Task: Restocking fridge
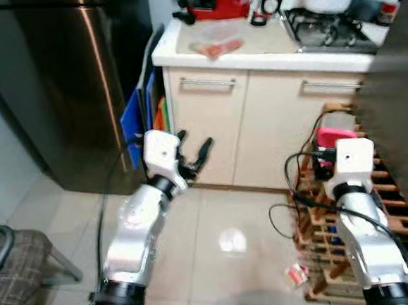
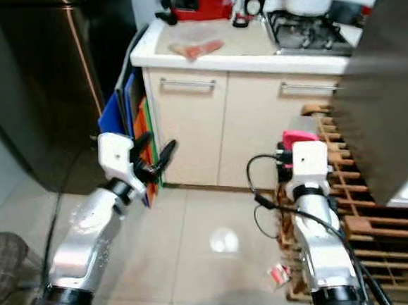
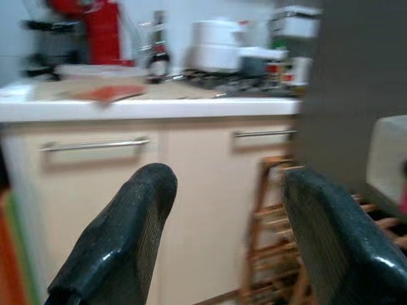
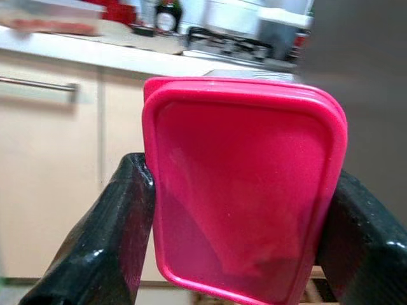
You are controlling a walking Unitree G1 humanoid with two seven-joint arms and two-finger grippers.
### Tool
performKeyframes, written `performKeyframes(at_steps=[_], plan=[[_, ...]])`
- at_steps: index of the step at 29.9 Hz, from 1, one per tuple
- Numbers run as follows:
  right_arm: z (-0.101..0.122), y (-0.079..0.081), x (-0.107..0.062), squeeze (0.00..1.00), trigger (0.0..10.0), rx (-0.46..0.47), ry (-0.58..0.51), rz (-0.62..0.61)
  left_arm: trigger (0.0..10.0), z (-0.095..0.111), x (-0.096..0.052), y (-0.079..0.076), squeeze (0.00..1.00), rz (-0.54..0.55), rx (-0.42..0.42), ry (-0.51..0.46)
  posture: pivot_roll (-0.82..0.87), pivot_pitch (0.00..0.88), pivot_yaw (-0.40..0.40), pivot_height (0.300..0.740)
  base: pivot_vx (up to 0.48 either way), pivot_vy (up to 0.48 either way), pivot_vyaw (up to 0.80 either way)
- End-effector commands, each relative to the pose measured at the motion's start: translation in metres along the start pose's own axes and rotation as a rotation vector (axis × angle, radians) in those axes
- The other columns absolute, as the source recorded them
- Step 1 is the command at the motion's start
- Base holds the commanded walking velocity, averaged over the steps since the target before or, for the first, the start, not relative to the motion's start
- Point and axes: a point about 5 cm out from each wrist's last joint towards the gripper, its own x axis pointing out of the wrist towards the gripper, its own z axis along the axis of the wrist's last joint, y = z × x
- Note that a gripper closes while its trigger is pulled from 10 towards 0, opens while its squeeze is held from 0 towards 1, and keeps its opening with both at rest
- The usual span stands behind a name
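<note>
Two silver arms reach forward over the tiled floor (image 1: 216,222), and beyond them stand the dark fridge (image 1: 64,86), its door shut, and the beige cabinet (image 1: 258,120) with a wooden rack (image 1: 400,222) beside it. On the right, the right gripper (image 4: 238,203) is clamped on a pink container (image 4: 245,190), one finger against each side, probably so it is carried steady to the fridge. On the left, the left gripper (image 3: 222,235) is spread wide with nothing between its fingers, I think to keep it free for pulling the fridge door.
</note>
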Motion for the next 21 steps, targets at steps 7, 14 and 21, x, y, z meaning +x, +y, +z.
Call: performKeyframes(at_steps=[7,14,21], plan=[[0.0054,0.0041,0.0062,0.2,0.0,0.026,-0.014,0.027,10.0,0.0061,-0.0054,0.0031,0.0,-0.029,0.002,-0.032,-0.01,0.0,-0.032,0.74,0.0,-0.458,0.0],[0.0028,0.0034,0.0058,0.2,0.0,0.024,-0.008,0.05,10.0,0.0092,-0.0058,-0.0006,0.0,-0.06,-0.002,-0.056,-0.01,0.0,-0.035,0.74,0.0,-0.48,0.0],[0.0015,0.0015,0.0054,0.2,0.0,0.021,-0.01,0.062,10.0,0.0108,-0.0056,-0.0034,0.0,-0.095,0.003,-0.071,-0.01,0.0,-0.035,0.74,0.0,-0.48,0.0]])
